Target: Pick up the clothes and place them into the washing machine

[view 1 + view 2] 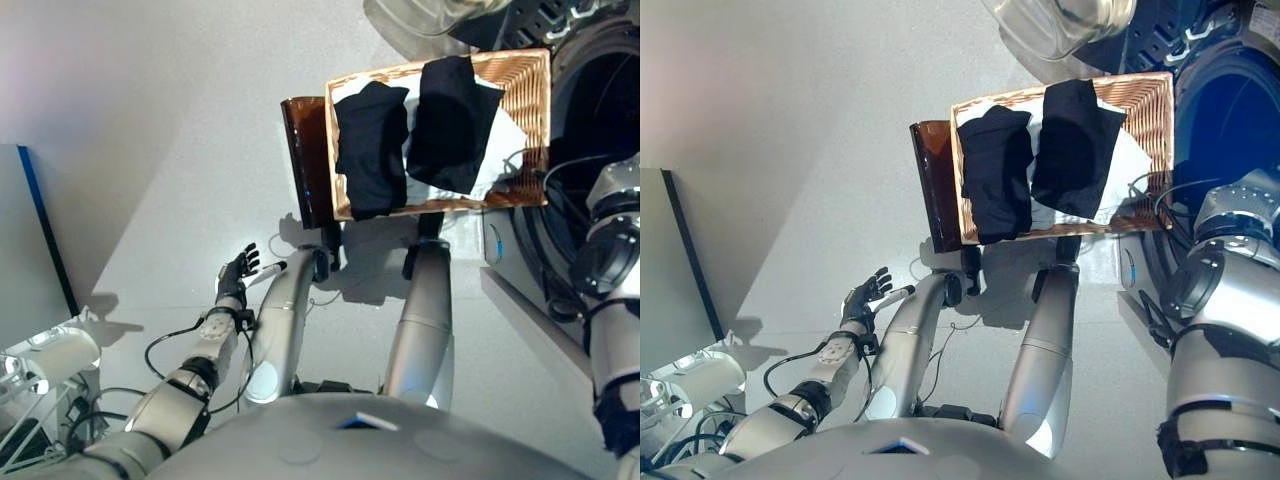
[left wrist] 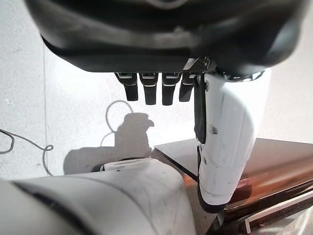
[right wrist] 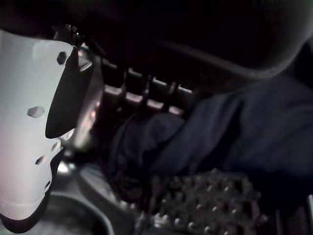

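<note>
Hanging low at the robot's left side, the left hand (image 1: 238, 268) spreads its fingers (image 2: 146, 93) straight and apart over the grey floor (image 1: 160, 130), holding nothing. A wicker basket (image 1: 527, 90) sits ahead, beside the dark round mouth of the washer (image 1: 600, 120) on the right. Two black clothes (image 1: 372, 150) lie side by side in the basket over a white garment (image 1: 495, 150), the larger one (image 1: 452, 120) draped nearer the washer. A brown tray-like panel (image 1: 303, 160) stands against the basket's left edge. The washer's clear door (image 1: 1060, 20) swings open above the basket.

The right arm reaches toward the drum, and the right hand (image 3: 142, 93) shows only in its own wrist view, in dim light inside the drum (image 3: 210, 200), whose studded metal wall lies just beyond. A dark blue cloth (image 3: 234, 132) bunches right at the fingers; whether they are curled round it cannot be told from this view. A blue-edged panel (image 1: 35, 220) stands at far left on the floor.
</note>
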